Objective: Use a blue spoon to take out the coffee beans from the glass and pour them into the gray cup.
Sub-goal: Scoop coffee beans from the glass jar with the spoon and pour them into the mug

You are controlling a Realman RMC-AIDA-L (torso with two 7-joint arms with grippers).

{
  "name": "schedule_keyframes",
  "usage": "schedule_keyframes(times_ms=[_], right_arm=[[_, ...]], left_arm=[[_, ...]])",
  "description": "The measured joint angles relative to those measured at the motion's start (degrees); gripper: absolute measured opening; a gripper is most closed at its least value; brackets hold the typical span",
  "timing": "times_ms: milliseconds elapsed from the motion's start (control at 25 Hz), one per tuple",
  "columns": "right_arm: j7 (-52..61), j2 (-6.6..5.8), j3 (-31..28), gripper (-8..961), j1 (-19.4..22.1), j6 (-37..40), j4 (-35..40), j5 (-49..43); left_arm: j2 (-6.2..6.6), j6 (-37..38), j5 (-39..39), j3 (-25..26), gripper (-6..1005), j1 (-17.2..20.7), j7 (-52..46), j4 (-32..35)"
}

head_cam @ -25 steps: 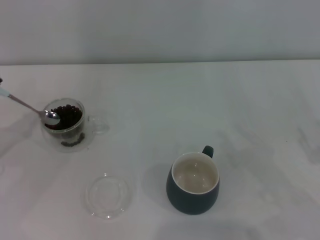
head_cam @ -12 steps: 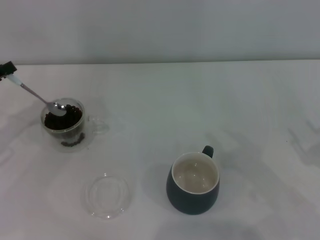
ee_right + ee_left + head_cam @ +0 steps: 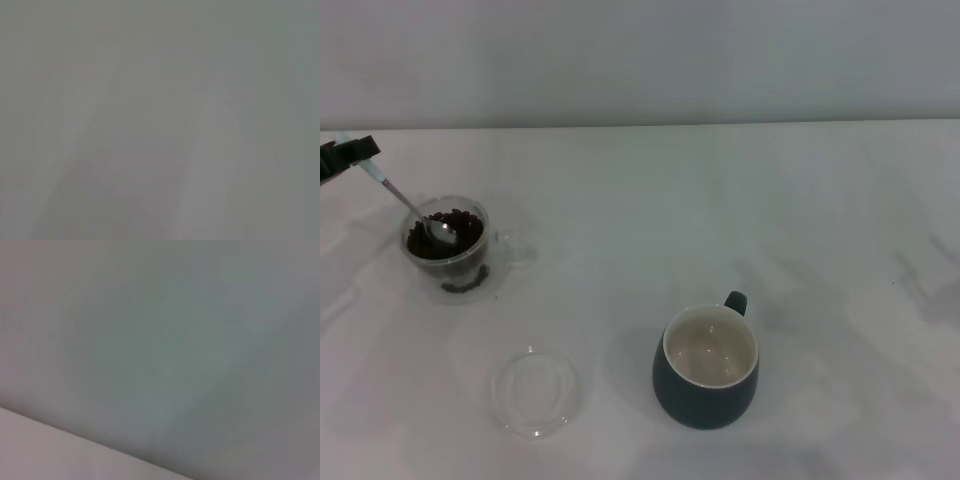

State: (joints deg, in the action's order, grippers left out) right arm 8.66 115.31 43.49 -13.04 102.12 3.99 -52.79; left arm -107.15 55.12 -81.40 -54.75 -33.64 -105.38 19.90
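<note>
A: In the head view, what is the left hand (image 3: 358, 152) doing?

B: It is showing only at the far left edge, above and behind the glass (image 3: 448, 247). It is pinching the pale handle end of the spoon (image 3: 412, 205), which is slanting down so that its metal bowl is sitting in the beans (image 3: 448, 238) inside the glass.

A: And where is the glass sitting?

B: On the left of the white bench (image 3: 720, 220), upright, its clear handle pointing toward the middle. The cup (image 3: 707, 369) is standing well apart from it, nearer the front and right of centre, its cream inside showing and its handle pointing away from the robot. A low clear dish (image 3: 534, 391) is lying on the bench in front of the glass, to the left of the cup.

A: Is the right hand showing there?

B: No, it is out of that view.

A: What is the left wrist view giving?

B: Only a plain grey surface with a paler band in one corner; no hand, no task thing.

A: The right wrist view?

B: Flat grey with faint shadows, nothing to name.
</note>
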Motion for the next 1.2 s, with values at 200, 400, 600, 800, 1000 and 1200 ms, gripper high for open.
schedule_keyframes(times_ms=[200, 400, 600, 800, 1000, 1200], right_arm=[[0.0, 0.0, 0.2, 532, -1.3, -2.7, -0.1, 0.0], [-0.1, 0.0, 0.2, 531, -2.2, -3.4, -0.1, 0.0], [-0.1, 0.0, 0.2, 531, -2.6, -3.4, -0.1, 0.1], [-0.1, 0.0, 0.0, 531, -2.7, -3.4, 0.0, 0.1], [0.0, 0.0, -0.2, 531, -2.9, -3.5, 0.0, 0.1], [0.0, 0.0, -0.3, 531, -3.1, -3.5, 0.1, 0.2]], left_arm=[[-0.48, -0.7, -0.3, 0.4, 136, -0.5, 0.0, 0.0], [-1.55, -0.6, 0.0, 0.4, 135, -0.5, -1.7, -0.1], [-2.59, -0.2, 0.0, 0.4, 135, -0.2, -5.9, -0.5], [-4.03, 0.2, 1.4, 0.6, 135, 0.9, -7.7, 0.0], [-4.35, 1.3, 5.1, 0.6, 135, 2.3, -8.2, -0.5], [-4.92, 3.2, 10.2, 0.7, 135, 5.1, -9.0, -0.7]])
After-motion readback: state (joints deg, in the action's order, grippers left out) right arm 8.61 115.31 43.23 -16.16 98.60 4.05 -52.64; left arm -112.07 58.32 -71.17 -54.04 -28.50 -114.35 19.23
